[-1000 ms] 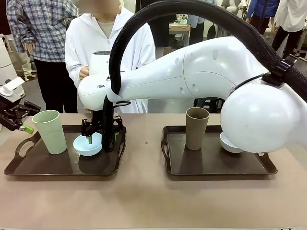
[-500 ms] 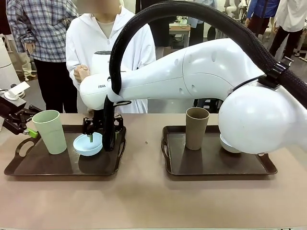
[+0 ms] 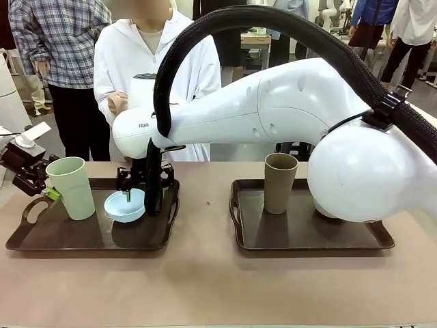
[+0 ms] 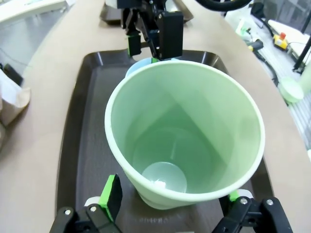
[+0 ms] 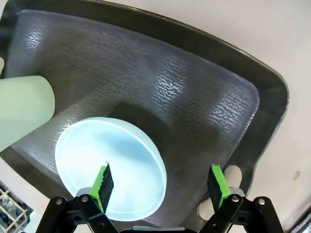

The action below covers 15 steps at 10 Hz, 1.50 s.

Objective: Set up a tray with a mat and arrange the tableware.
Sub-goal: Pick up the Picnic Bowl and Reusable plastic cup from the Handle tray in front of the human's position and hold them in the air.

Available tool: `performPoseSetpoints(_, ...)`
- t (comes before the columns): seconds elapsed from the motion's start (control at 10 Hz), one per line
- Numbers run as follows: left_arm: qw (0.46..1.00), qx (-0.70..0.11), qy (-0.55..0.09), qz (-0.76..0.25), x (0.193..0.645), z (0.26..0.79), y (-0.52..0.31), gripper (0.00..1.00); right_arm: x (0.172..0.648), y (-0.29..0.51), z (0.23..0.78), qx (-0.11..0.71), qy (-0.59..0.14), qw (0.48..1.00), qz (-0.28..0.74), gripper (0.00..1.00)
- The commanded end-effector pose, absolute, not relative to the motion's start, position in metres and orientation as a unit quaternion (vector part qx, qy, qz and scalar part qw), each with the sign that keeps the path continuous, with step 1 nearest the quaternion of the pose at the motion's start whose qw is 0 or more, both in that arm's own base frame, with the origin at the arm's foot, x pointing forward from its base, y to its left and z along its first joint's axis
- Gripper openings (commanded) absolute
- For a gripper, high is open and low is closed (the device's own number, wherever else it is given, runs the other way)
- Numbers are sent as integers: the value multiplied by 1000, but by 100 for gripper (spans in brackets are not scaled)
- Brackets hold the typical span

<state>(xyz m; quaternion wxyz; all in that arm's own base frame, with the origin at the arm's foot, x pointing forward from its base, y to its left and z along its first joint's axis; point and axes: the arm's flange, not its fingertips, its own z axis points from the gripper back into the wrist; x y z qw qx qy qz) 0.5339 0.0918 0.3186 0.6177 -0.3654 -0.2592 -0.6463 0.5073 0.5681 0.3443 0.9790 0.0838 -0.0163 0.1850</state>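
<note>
Your left gripper (image 4: 172,201) stands wide, its fingers flanking the pale green cup (image 3: 71,188), which is upright, mouth up, on the left tray (image 3: 89,247). Beside it the light blue bowl (image 3: 125,206) sits opening up, under your wide right gripper (image 5: 159,187). The brown cup (image 3: 280,183) stands upright on the right tray (image 3: 307,244). You can make out no mat, so the setup looks partway done.

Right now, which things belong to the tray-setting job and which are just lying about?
Job: pale green cup, light blue bowl, brown cup, left tray, right tray.
Lying about: small speck between the trays, yellow box with red button.
</note>
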Motion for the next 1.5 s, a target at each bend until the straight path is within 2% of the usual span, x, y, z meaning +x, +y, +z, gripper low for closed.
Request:
performPoseSetpoints(0.0, 607, -358, -279, -652, 537, 311, 86, 100, 512, 579, 344, 66, -35, 983, 170, 100)
performPoseSetpoints(0.8, 609, -363, -266, -654, 538, 292, 74, 100, 514, 579, 337, 71, -28, 982, 172, 100)
performPoseSetpoints(0.9, 607, -364, -268, -654, 538, 293, 74, 47, 514, 579, 338, 68, -27, 981, 181, 45)
performPoseSetpoints(1.0, 606, -364, -268, -654, 538, 293, 75, 47, 513, 580, 337, 68, -27, 981, 181, 42)
performPoseSetpoints(1.1, 606, -365, -268, -653, 538, 293, 75, 0, 513, 580, 337, 67, -26, 981, 182, 0)
performPoseSetpoints(1.2, 609, -366, -268, -651, 538, 293, 76, 43, 513, 581, 337, 67, -25, 981, 182, 0)
performPoseSetpoints(1.3, 609, -367, -267, -650, 538, 293, 76, 0, 513, 581, 336, 67, -24, 981, 182, 0)
performPoseSetpoints(1.4, 611, -367, -268, -648, 538, 293, 76, 0, 513, 581, 335, 66, -24, 981, 183, 15)
